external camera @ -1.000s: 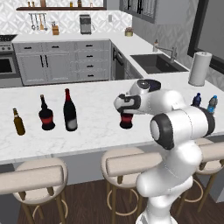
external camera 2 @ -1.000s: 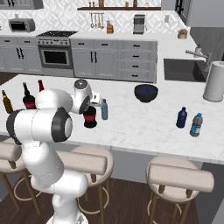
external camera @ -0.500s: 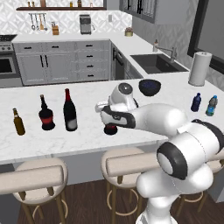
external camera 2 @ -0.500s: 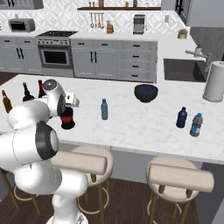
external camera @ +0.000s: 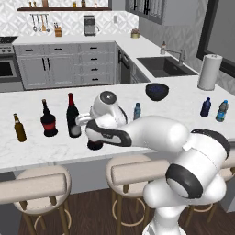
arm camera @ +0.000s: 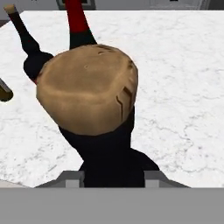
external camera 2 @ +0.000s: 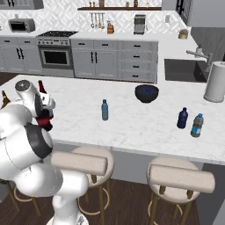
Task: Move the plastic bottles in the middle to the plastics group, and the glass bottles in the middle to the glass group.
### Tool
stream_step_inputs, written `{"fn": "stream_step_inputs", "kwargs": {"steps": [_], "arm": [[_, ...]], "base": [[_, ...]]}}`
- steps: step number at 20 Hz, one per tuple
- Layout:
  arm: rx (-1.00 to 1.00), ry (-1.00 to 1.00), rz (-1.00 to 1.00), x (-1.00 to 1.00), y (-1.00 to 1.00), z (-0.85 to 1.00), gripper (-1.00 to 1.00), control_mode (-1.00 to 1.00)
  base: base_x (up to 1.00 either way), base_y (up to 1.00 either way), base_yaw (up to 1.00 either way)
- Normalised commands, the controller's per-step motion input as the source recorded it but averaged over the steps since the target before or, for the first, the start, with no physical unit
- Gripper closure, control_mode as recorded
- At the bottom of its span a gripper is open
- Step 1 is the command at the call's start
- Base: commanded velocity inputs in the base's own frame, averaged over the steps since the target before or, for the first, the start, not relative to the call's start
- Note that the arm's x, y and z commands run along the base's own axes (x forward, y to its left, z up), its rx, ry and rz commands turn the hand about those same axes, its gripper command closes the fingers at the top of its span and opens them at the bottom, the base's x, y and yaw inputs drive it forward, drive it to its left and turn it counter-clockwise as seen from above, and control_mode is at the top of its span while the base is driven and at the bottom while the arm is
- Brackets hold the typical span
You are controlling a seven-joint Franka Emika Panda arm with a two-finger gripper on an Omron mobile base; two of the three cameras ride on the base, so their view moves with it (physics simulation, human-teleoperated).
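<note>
Between the gripper [arm camera: 113, 178] fingers, the squat bottle [arm camera: 103, 144].

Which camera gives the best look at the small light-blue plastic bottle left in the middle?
The right base view: the light-blue bottle stands unobstructed on bare counter. In the left base view it peeks out just behind the arm.
</note>
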Motion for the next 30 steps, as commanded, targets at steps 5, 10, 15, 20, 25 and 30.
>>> {"fn": "stream_step_inputs", "kwargs": {"steps": [5,10,15,20,25,30], "arm": [[0.0,0.04,0.14,-0.04,1.0,0.0,1.0,-1.0],[0.0,0.01,0.12,0.02,1.0,-0.14,1.0,-1.0],[0.0,-0.03,0.01,0.04,0.91,-0.01,1.0,-1.0],[0.0,0.0,0.0,0.09,0.39,0.0,1.0,-1.0],[0.0,0.0,-0.04,0.31,0.17,-0.04,1.0,-1.0],[0.0,0.0,-0.03,0.48,0.42,-0.02,1.0,-1.0]], "base": [[0.0,0.0,0.0],[0.0,0.0,0.0],[0.0,0.0,0.0],[0.0,0.0,0.0],[0.0,0.0,0.0],[0.0,0.0,0.0]]}}
